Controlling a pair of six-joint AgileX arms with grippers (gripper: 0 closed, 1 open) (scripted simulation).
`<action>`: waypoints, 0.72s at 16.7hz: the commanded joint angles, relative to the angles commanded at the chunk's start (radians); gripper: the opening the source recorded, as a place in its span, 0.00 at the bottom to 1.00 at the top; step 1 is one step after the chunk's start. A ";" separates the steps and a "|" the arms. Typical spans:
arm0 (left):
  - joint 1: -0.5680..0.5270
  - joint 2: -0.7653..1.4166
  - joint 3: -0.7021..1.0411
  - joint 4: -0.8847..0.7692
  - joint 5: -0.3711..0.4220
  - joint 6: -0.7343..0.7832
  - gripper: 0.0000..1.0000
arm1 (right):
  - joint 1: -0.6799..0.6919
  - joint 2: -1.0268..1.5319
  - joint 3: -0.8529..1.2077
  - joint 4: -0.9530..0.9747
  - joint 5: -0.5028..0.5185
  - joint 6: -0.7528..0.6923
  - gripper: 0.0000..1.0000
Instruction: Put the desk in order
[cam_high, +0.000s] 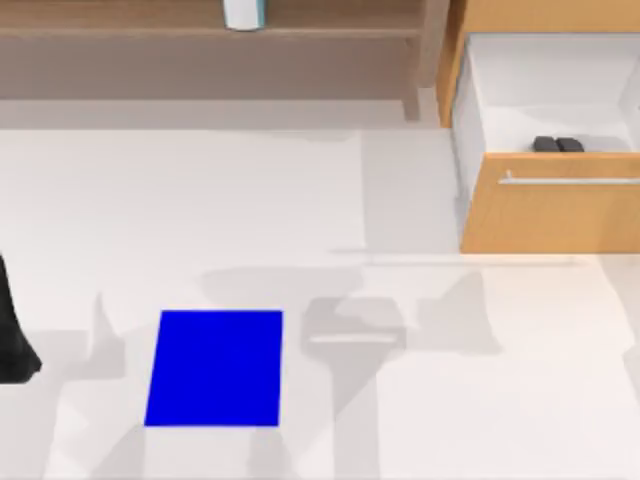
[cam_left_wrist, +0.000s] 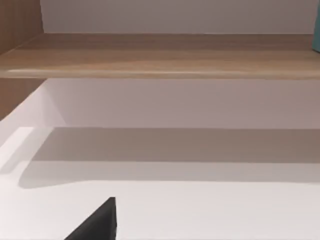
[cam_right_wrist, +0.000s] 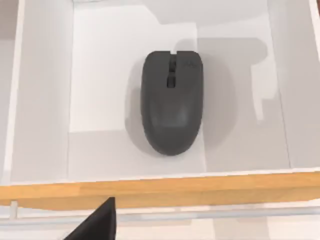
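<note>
The desk (cam_high: 200, 200), a broad flat white tabletop, is being kept nearly bare. At its far right corner the light-wood drawer unit (cam_high: 550, 215) is standing with its drawer (cam_right_wrist: 40, 100) pulled out, and a dark grey computer mouse (cam_right_wrist: 172, 102) is lying inside on the white drawer floor. The mouse is smooth, rounded and matte, with its long axis running from the drawer front (cam_right_wrist: 160, 187) toward the back of the drawer, wheel end pointing away from the front. In the top view only a dark sliver of it is being shown just behind the front panel.

The coming move is judged to turn on the open drawer: the right wrist camera is looking straight down into it, so the right arm is taken to be the nearer one, poised above the front panel and its slim metal bar handle (cam_high: 570, 181). A dark finger tip of the right gripper (cam_right_wrist: 97, 222) is being seen at the frame edge; how its jaws stand cannot be told.

Along the far edge a brown wooden shelf (cam_left_wrist: 160, 55) is running, grain visible, with a white cylindrical container (cam_high: 243, 14) on it. A flat blue mat (cam_high: 215, 368) is lying near the front edge, left of centre.

The left arm (cam_high: 15, 330) is being held at the desk's left edge, its gripper (cam_left_wrist: 97, 222) facing the shelf; its jaw state cannot be told either.
</note>
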 joint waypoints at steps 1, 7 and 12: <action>0.000 0.000 0.000 0.000 0.000 0.000 1.00 | 0.007 0.103 0.086 -0.046 0.001 0.007 1.00; 0.000 0.000 0.000 0.000 0.000 0.000 1.00 | 0.035 0.654 0.552 -0.290 0.010 0.030 1.00; 0.000 0.000 0.000 0.000 0.000 0.000 1.00 | 0.042 0.946 0.811 -0.423 0.012 0.034 1.00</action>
